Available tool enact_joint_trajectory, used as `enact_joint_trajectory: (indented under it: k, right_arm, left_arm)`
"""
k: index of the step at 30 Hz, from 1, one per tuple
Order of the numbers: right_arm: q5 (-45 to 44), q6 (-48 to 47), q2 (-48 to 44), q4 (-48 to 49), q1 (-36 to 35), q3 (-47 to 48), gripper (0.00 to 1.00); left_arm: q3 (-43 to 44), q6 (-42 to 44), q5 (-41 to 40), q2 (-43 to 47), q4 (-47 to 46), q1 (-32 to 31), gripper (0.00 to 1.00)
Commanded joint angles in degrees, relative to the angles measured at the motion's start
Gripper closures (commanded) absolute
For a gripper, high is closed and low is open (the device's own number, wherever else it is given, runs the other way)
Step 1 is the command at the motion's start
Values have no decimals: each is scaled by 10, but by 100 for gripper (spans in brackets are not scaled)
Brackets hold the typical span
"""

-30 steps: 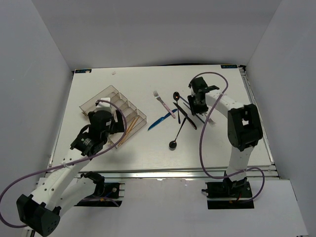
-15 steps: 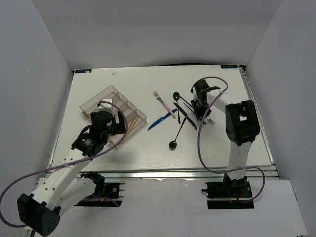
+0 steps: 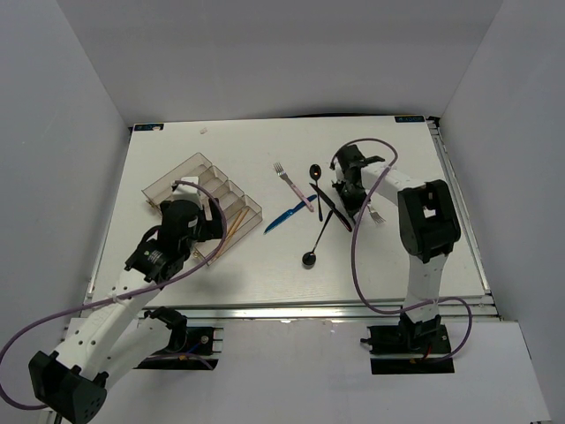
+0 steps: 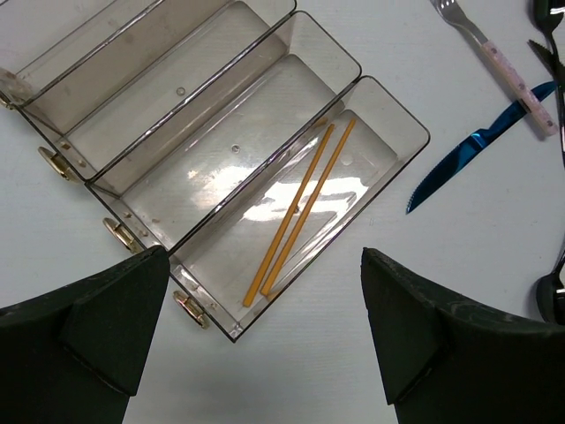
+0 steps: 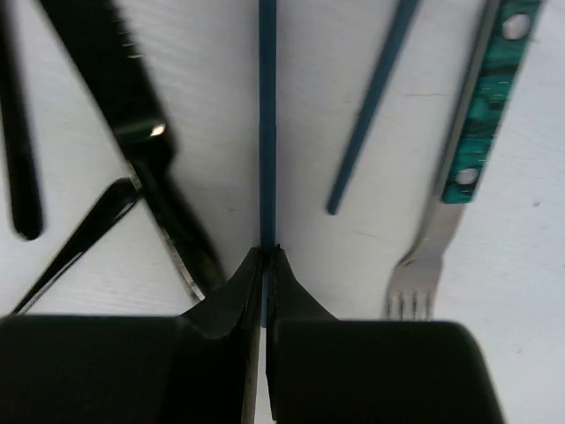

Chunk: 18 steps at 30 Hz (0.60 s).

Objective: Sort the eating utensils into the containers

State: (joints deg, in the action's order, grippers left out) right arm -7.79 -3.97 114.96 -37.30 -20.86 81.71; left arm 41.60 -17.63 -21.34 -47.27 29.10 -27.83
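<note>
A thin teal stick [image 5: 267,132] lies on the white table [image 3: 265,283], right of centre and nearer the far edge than the near one. The right gripper [image 5: 265,252] has its two fingers pressed together on the near end of this stick, with the stick running straight out from between the tips. Whether the stick has left the table cannot be told.

Just to its right lies a second teal stick [image 5: 375,106], slanted and apart from the first. Beyond that is a fork with a green marbled handle [image 5: 481,106], tines toward the camera. On the other side of the gripped stick are several black utensils [image 5: 132,97], crossing one another. The long black spoon [image 3: 316,238] reaches out of this heap toward the near edge.

Toward the table's middle lie the blue knife [image 4: 477,146] and a fork with a pink handle [image 4: 508,66], the knife's end touching or just under the fork's handle.

The clear organiser tray [image 4: 203,168] sits at an angle in the left half of the table. Two orange sticks [image 4: 300,208] lie side by side in its outermost compartment on the knife's side; the other compartments in view hold nothing.

The left gripper [image 4: 263,265] hangs above that compartment's end, fingers spread wide and holding nothing.
</note>
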Motion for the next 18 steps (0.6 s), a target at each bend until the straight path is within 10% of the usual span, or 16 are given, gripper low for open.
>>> enact_joint_trajectory:
  k: [1,7,13,18]
  right_arm:
    - [33,0,-39,-16,-16,2,100]
    - [194,85,-179,33,-22,-13,100]
    - [481,296,-343,343,-62,-184,100]
    - [516,391,-393,441,-104,-227,100]
  left_arm:
    - [9,-7,-6,25,-8,1,2]
    - [17,-100,173,31,-116,1,2]
    - [-68,-288,379,-14,-517,-3,2]
    - [-47,-311,410,-70,-563,-15,2]
